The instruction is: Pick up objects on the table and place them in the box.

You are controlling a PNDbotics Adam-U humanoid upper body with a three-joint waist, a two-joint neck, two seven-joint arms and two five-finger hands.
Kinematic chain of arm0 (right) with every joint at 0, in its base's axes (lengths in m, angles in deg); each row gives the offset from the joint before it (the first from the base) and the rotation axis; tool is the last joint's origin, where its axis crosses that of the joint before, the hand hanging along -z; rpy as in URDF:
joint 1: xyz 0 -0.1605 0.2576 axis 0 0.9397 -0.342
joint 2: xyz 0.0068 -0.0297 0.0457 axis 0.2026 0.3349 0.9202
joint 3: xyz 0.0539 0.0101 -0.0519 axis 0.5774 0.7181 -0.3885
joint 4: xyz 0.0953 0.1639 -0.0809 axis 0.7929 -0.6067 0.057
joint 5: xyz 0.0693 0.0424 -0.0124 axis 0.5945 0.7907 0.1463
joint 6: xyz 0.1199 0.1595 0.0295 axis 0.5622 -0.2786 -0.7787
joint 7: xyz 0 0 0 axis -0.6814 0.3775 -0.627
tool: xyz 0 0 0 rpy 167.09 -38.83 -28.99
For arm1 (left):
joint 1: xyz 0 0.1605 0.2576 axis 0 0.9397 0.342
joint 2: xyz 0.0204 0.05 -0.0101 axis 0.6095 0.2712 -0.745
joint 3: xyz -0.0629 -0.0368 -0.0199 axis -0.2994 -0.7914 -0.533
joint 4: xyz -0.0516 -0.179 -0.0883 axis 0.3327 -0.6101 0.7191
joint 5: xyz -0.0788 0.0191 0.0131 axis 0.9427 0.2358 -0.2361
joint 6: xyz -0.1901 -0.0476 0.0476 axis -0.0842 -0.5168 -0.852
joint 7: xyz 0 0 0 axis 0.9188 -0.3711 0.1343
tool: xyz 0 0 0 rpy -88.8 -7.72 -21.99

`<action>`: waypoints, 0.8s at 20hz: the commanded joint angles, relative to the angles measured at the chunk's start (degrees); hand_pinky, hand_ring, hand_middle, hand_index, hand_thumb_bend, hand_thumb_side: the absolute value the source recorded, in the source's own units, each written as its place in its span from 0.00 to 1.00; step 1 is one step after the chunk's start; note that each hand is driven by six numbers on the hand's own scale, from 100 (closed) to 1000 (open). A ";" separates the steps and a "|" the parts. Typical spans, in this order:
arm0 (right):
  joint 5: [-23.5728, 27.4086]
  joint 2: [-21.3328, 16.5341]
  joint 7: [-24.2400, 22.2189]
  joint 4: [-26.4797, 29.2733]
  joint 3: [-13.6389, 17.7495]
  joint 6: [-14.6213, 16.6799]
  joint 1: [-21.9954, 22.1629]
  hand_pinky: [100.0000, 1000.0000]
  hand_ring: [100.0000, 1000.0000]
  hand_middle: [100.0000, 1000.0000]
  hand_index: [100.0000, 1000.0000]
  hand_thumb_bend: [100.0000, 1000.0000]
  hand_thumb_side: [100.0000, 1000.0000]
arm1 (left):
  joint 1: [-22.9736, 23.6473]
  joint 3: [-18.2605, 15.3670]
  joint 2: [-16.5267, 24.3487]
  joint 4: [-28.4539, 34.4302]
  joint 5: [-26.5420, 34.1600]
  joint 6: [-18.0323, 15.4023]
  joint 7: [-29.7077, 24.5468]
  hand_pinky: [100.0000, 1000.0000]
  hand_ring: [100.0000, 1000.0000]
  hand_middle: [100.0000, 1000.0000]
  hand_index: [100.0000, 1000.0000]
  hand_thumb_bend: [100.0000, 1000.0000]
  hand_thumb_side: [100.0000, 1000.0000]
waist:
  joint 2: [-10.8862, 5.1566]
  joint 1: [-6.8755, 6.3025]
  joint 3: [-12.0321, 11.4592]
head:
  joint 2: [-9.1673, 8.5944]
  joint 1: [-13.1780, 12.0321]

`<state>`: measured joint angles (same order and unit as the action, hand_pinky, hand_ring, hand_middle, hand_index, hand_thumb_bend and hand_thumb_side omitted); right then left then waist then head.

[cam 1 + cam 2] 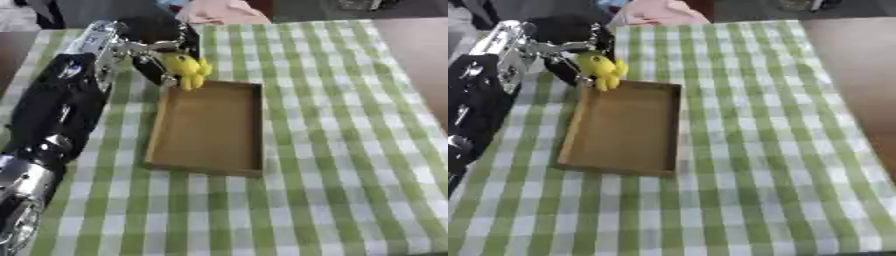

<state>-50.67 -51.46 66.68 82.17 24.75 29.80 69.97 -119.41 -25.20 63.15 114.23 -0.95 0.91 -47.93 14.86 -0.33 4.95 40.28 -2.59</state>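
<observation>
The table (350,150) fills nearly the whole frame, covered in a green and white checked cloth, with bare brown wood showing along the right edge and at the upper left edge. Apart from the box, I see nothing else left lying on the cloth.

My left arm runs up the left side of the frame from the lower left corner to the upper left, reaching far so that the hand arrives over the box's far end rather than its middle.

The box (210,127), a shallow, open brown tray, sits left of centre with its long side running away from me; its floor is bare, so nothing has gone in yet.

My left hand (153,52) is at the upper left, fingers curled round a small yellow toy (187,69), which hangs just over the box's far rim. I judge it is held there for release into the box.

My right hand does not show.
</observation>
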 commanded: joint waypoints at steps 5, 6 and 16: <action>-0.68 -0.71 0.11 1.10 0.60 -0.40 -0.26 0.76 0.67 0.54 0.84 0.00 0.75 | 0.81 0.32 -2.91 1.84 -3.00 -4.55 -2.27 0.16 0.47 0.49 0.58 0.18 0.00 | -0.69 0.10 0.16 | 0.43 -0.35; -0.71 -0.65 0.09 1.10 0.61 -0.45 -0.25 0.76 0.67 0.54 0.84 0.00 0.75 | 1.19 0.46 -3.31 2.16 -2.87 -4.55 -2.31 0.15 0.46 0.49 0.58 0.16 0.00 | -0.66 0.09 0.17 | 0.47 -0.32; -0.90 -0.37 -0.18 1.10 0.68 -0.84 0.02 0.76 0.67 0.53 0.84 0.00 0.76 | 4.75 0.20 -4.09 4.61 -1.65 -4.55 -4.90 0.28 0.54 0.57 0.66 0.28 0.00 | -0.84 -0.13 -0.08 | 0.97 0.82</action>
<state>-51.30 -51.18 66.49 82.17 24.92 29.10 70.26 -113.84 -24.56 58.76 117.67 -2.68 0.87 -47.88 15.12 -0.63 4.88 40.84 -1.91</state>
